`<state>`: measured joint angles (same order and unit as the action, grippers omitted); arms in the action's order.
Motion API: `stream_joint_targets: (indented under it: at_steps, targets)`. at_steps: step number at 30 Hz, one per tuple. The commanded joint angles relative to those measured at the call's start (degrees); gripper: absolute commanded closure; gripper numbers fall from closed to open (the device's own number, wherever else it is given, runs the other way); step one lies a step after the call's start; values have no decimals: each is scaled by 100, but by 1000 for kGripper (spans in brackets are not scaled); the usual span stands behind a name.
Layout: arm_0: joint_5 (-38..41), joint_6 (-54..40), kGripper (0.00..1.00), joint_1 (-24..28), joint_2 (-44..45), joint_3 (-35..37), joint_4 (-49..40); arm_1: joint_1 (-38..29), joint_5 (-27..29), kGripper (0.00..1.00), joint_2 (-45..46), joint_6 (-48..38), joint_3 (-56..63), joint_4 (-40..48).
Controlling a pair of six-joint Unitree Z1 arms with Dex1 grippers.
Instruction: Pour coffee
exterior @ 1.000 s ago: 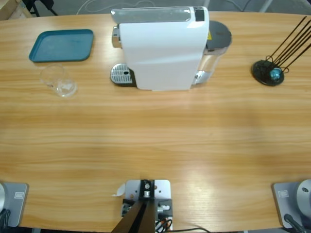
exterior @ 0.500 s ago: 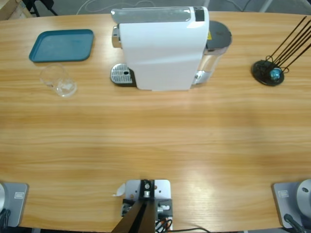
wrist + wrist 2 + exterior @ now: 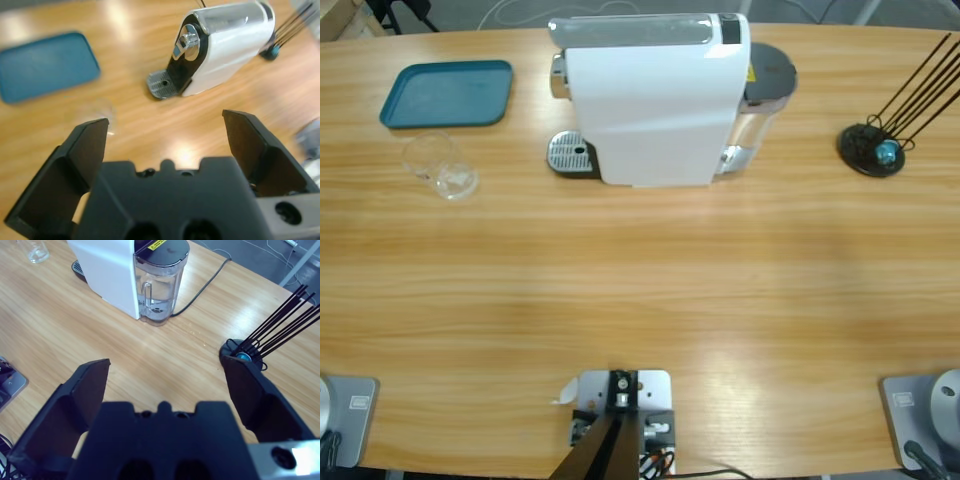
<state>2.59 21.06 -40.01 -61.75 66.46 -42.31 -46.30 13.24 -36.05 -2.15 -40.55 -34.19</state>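
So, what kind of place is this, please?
Probably a robot test bench arranged like a coffee corner: a long wooden table carries a white capsule coffee machine, a clear glass cup, a teal plastic tray and a black wire capsule holder.

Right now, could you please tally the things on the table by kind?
Coffee machine: 1
Glass cup: 1
Teal tray: 1
Black wire rack: 1
Total: 4
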Motion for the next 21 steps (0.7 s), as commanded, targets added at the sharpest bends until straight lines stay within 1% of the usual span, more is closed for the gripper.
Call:
stream_joint_targets:
  at_steps: [1,3,6,7,9,11,13,14,15,16,21]
  targets:
    - [1641,1712,11,609,-1605,681,215,-28,-134,0,-18,75,21,8]
    - [1641,1860,19,655,-1865,950,371,-28,-139,0,1,75,30,8]
    - [1667,2182,65,723,-2317,990,825,-28,-156,0,8,85,30,10]
    - [1790,2233,69,711,-2546,976,1000,-28,-167,0,6,92,30,14]
    - [2274,2296,69,677,-3004,992,1373,-28,-192,0,5,112,28,10]
    - [2652,2378,83,662,-3294,1004,1710,-28,-199,0,19,119,26,8]
    - [2794,2519,188,658,-3535,1037,2011,-28,-199,0,19,119,28,15]
    - [2833,2542,233,642,-3623,1057,2146,-28,-199,0,21,119,30,12]
    - [2843,2552,252,614,-3695,1088,2222,-28,-199,0,28,119,30,15]
    - [2838,2558,310,600,-3760,1115,2252,-28,-199,0,28,119,30,15]
    - [2894,2544,331,574,-4003,1153,2403,-28,-199,0,63,119,38,17]
